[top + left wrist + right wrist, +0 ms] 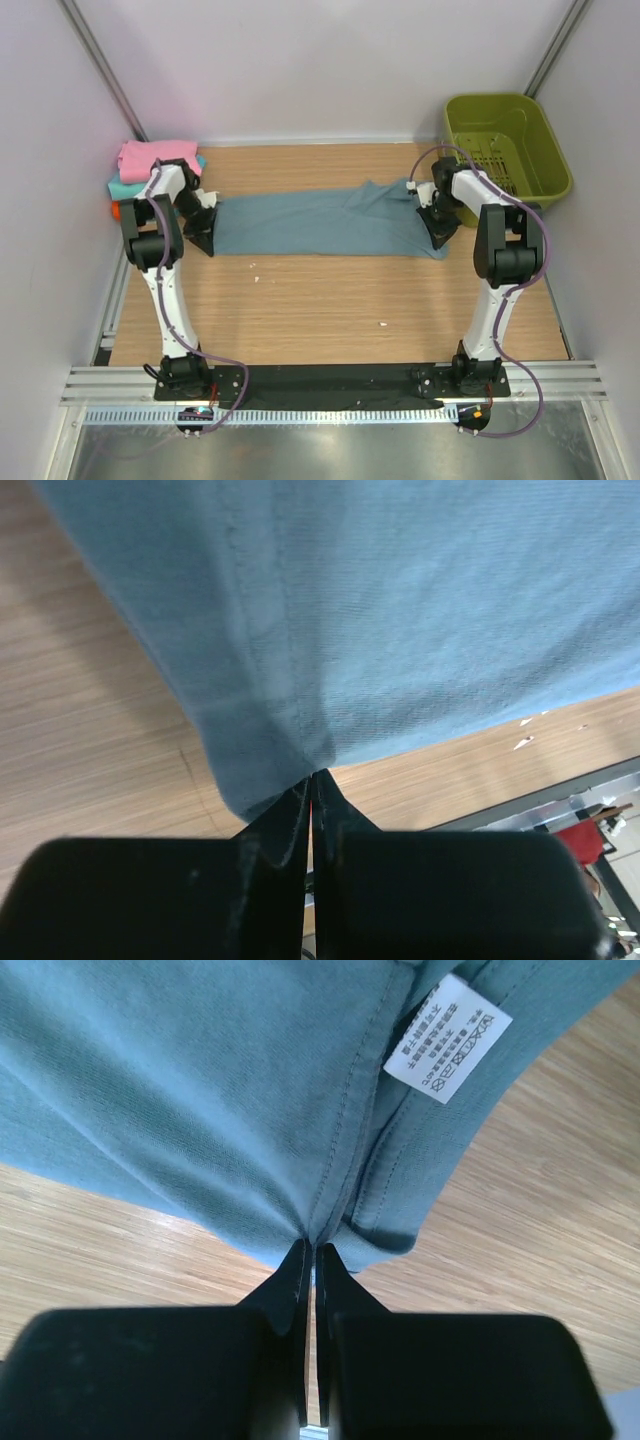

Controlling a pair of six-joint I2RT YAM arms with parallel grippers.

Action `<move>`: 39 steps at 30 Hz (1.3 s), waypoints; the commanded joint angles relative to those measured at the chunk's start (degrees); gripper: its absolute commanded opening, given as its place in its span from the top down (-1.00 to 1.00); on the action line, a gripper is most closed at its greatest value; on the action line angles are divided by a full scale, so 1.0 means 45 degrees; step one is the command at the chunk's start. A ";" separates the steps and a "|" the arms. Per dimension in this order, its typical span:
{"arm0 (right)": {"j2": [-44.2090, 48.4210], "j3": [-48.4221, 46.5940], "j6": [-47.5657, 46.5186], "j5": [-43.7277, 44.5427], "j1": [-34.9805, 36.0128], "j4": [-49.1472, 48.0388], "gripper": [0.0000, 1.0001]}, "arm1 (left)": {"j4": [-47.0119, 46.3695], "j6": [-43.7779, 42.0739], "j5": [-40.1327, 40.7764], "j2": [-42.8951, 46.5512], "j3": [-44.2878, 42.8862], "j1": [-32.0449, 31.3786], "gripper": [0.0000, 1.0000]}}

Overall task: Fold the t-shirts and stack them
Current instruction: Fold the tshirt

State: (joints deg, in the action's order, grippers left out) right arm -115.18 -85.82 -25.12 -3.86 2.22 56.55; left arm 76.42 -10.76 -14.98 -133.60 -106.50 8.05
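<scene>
Pinching a blue-grey t-shirt (320,222) at both ends, flat along the table (330,300), with left gripper (203,236) and right gripper (437,230), seen from above. At left wrist: clamped shut on the hem. At right wrist: clamped shut on cloth near the white label (447,1038).

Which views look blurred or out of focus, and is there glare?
Top external: evenly lit, sharp, no harsh glare. Left wrist: blue-grey t-shirt weave sharp, black fingers near the lens dark, featureless. Right wrist: white label print in focus.
</scene>
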 commanded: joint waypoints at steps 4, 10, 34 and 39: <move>0.0925 0.0476 -0.0042 0.0408 -0.0064 0.0167 0.95 | -0.0439 -0.0517 0.0770 0.0899 0.1028 0.0437 1.00; 0.1550 0.0810 -0.0003 0.0428 -0.0083 0.0322 0.96 | -0.0401 -0.1025 0.1141 0.1563 0.1654 0.0710 1.00; 0.2162 -0.2157 0.3568 -0.1449 0.0833 -0.3228 -0.12 | -0.0886 -0.0715 -0.2353 0.3653 -0.0399 -0.0615 -0.99; 0.0850 -0.2725 0.4098 -0.1233 0.2142 -0.3290 -0.14 | -0.2294 -0.0498 -0.2452 0.3577 0.0481 -0.1671 -0.99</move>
State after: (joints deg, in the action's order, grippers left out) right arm -108.64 -96.03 -10.83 -8.40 8.32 44.69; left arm 71.13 -13.91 -23.40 -117.80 -104.99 2.79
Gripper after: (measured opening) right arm 0.571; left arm 0.994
